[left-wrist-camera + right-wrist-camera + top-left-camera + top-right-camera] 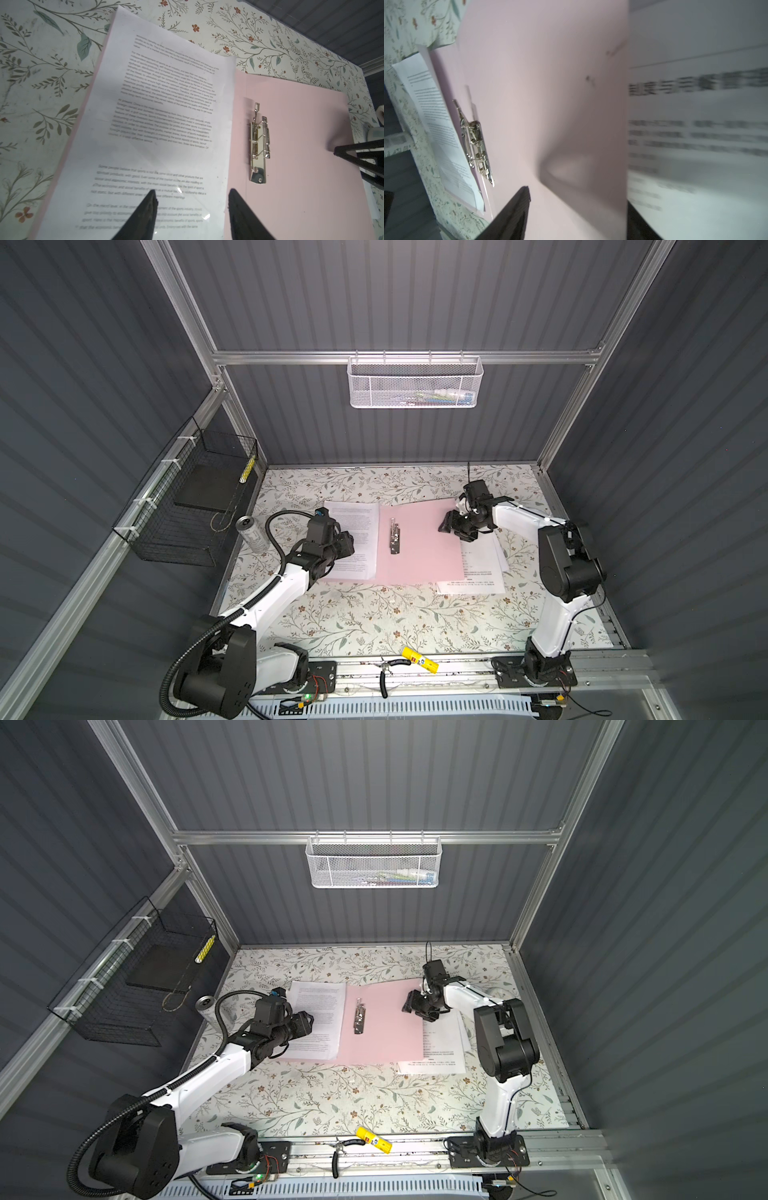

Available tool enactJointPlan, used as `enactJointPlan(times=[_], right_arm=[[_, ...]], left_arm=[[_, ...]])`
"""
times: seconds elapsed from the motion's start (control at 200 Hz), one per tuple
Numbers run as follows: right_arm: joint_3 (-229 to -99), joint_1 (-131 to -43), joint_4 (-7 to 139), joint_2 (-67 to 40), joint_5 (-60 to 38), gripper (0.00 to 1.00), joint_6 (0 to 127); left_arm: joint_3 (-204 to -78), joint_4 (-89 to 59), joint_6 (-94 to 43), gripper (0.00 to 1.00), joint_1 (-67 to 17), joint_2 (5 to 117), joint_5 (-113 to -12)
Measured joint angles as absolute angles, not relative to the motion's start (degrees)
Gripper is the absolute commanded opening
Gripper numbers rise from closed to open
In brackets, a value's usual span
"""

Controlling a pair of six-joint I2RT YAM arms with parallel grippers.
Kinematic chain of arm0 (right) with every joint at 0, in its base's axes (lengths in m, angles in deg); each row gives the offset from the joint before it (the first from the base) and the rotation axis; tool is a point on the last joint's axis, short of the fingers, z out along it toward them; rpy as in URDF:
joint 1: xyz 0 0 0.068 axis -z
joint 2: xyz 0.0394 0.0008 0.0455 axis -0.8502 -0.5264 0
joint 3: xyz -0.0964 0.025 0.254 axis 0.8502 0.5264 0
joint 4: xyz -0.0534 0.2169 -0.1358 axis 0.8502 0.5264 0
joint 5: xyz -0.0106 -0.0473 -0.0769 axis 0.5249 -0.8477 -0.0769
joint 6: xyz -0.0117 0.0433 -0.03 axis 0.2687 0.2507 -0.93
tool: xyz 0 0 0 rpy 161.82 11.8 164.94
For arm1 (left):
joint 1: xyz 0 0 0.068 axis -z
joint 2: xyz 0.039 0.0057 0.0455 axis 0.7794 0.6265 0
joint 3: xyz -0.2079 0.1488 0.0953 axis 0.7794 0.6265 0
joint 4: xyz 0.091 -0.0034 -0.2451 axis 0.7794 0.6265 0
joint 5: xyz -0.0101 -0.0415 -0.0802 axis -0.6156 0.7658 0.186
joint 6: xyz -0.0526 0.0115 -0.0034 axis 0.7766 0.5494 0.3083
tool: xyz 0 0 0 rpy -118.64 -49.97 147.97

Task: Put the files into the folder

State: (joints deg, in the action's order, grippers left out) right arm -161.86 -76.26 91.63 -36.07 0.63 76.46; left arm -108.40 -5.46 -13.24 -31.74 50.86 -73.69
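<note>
Both released: my left gripper (192,191) hangs over the files (162,116) on the folder (301,135), my right gripper (578,197) at its right edge.

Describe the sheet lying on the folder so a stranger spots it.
Find the open pale pink rectangular folder on the floral tablecloth. Left of its silver metal clip lies a white printed paper sheet. Unlike the white sheets under the folder's right edge, it rests on the pink.

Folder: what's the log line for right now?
folder open; one sheet on left half; more sheets by right edge; left fingers open; right fingers open
</note>
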Motion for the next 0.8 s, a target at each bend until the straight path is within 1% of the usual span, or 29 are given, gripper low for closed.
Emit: enactJointPlan(times=[0.24,0.38,0.44,0.52,0.665,0.801], right_arm=[[-168.24,-81.92,90.65,-41.80,1.79,0.63,77.47],[-166.01,-80.94,89.93,-39.52,0.70,0.63,77.34],[-160.92,-78.97,88.13,-34.87,0.28,0.63,77.27],[-152.03,-74.88,85.44,-25.65,-0.59,0.63,77.08],[-137.36,-66.09,81.53,-8.27,-5.80,0.64,76.03],[-127.74,-59.71,82.03,1.00,-7.65,0.64,75.41]], left_arm=[[-105.62,-8.31,-13.24,0.56,-31.74,53.83,-73.40],[-105.10,-8.90,-13.24,0.56,-31.74,54.83,-73.40],[-104.99,-9.27,-13.24,0.56,-31.74,54.86,-73.23],[-104.95,-9.84,-13.24,0.56,-31.74,54.86,-72.97],[-104.84,-11.47,-13.22,0.58,-31.74,54.86,-70.98],[-104.86,-12.98,-13.05,0.58,-31.33,55.34,-68.86]])
